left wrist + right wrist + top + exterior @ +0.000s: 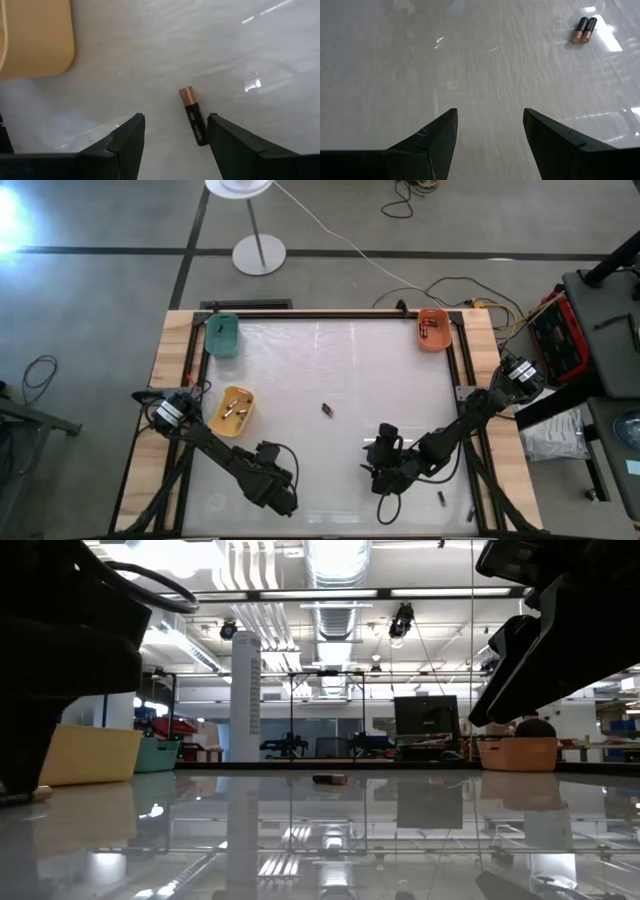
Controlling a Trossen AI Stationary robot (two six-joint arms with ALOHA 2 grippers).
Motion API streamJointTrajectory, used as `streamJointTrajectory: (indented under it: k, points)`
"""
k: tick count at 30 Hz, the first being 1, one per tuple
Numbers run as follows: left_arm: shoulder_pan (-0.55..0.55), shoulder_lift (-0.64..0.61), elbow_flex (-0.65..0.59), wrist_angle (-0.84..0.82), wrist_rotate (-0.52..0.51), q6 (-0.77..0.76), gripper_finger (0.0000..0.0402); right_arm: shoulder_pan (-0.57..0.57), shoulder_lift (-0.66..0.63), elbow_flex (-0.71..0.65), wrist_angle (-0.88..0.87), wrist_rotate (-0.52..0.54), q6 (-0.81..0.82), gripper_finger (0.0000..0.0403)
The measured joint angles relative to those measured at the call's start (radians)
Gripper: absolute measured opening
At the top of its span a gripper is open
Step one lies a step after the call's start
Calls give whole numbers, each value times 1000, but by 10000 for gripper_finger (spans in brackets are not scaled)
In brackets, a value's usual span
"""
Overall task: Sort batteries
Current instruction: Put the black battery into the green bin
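Between the fingers of our left hand, a single battery lies on the white desk, black-bodied with a copper end, just inside one finger and not yet gripped; the fingers stand apart around it. We judge it light, rigid and smooth, apt to roll, so the hold belongs across the middle of its barrel. Our right hand hovers open and empty over bare desk, with a pair of batteries lying side by side well ahead of it. Farther off stand the yellow bin, the green bin and the orange bin. Only the left wrist view shows the near battery clearly; from above, the arm hides it, though two more batteries show near the desk's front edge.
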Motion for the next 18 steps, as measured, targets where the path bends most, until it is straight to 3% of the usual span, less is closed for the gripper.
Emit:
streamJointTrajectory:
  k: [12,18]
  points:
    - [0,-7,-63,114,-41,-39,187,0,0,0,0,0,0,219]
    - [0,-17,-158,249,-49,-87,123,0,0,0,-1,-2,0,219]
